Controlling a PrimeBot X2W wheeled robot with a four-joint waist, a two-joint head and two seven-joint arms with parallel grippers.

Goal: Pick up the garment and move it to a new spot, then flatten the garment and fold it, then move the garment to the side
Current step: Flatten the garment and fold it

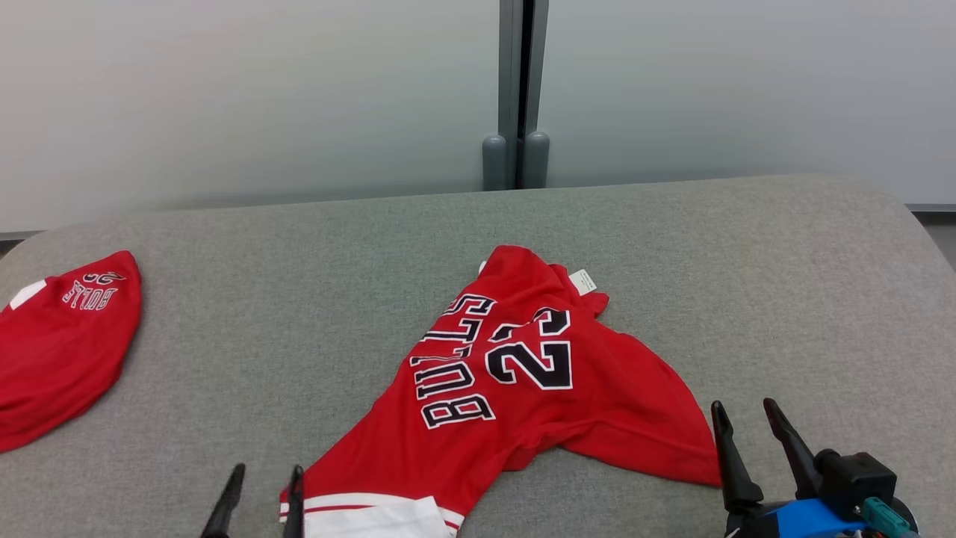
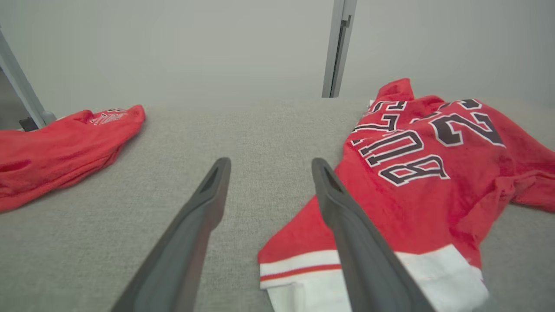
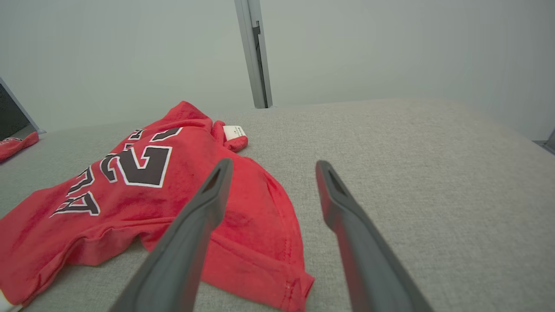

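The garment (image 1: 515, 381) is a red jersey with black-and-white lettering and a white hem band, lying crumpled and askew in the middle of the grey surface (image 1: 299, 299). It also shows in the left wrist view (image 2: 416, 173) and the right wrist view (image 3: 151, 190). My left gripper (image 1: 265, 478) is open at the bottom edge, its right finger beside the jersey's white hem, nothing between the fingers (image 2: 208, 208). My right gripper (image 1: 743, 415) is open just right of the jersey's lower right corner, holding nothing.
A second red jersey (image 1: 60, 344) lies bunched at the far left edge of the surface, also in the left wrist view (image 2: 60, 147). A pale wall with a grey post (image 1: 515, 97) stands behind. Bare grey surface lies right of the garment.
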